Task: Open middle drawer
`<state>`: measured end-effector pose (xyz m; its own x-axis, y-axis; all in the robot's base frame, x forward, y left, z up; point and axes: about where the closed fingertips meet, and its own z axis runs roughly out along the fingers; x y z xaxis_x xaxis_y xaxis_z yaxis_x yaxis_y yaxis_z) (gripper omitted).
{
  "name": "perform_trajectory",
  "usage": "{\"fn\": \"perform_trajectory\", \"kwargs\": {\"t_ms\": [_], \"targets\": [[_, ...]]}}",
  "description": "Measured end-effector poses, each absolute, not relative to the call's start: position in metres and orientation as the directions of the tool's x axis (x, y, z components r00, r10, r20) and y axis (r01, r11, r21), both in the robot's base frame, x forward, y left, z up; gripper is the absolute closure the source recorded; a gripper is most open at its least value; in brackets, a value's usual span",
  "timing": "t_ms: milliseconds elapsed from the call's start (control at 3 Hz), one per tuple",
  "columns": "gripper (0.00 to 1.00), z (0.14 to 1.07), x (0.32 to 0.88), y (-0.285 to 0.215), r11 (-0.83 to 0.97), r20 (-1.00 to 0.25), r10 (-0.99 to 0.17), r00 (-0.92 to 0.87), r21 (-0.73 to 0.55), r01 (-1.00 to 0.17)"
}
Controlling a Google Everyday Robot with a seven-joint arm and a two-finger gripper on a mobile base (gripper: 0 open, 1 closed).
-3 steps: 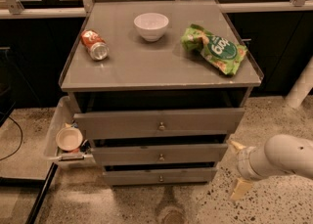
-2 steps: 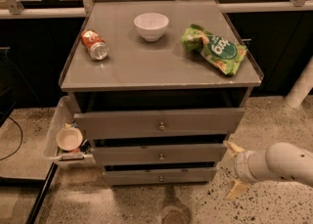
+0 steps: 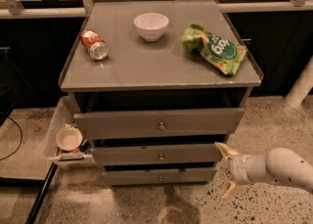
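The middle drawer (image 3: 159,154) is a grey flat front with a small round metal knob (image 3: 161,157), between a wider top drawer (image 3: 159,122) and a narrower bottom drawer (image 3: 159,176). A dark gap shows above its front. My gripper (image 3: 226,169) is low at the right, just beside the middle drawer's right end and apart from it. Its two pale fingers are spread open and hold nothing. The white arm (image 3: 279,167) runs off to the right.
On the cabinet top (image 3: 146,69) are a white bowl (image 3: 151,25), a tipped orange can (image 3: 95,44) and a green chip bag (image 3: 215,47). A side tray (image 3: 55,130) with a small cup (image 3: 68,138) sticks out at the left. A white post (image 3: 301,88) stands at the right.
My gripper has moved a little to the left, closer to the right end of the middle drawer. The drawers and the things on top have not moved.
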<state>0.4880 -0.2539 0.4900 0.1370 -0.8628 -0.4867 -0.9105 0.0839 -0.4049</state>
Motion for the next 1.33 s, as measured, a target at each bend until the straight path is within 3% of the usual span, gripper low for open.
{"fn": "perform_trajectory", "kwargs": {"t_ms": [1333], "targets": [[0.0, 0.458, 0.523, -0.221, 0.051, -0.595, -0.778, 0.2, -0.377, -0.925]]}}
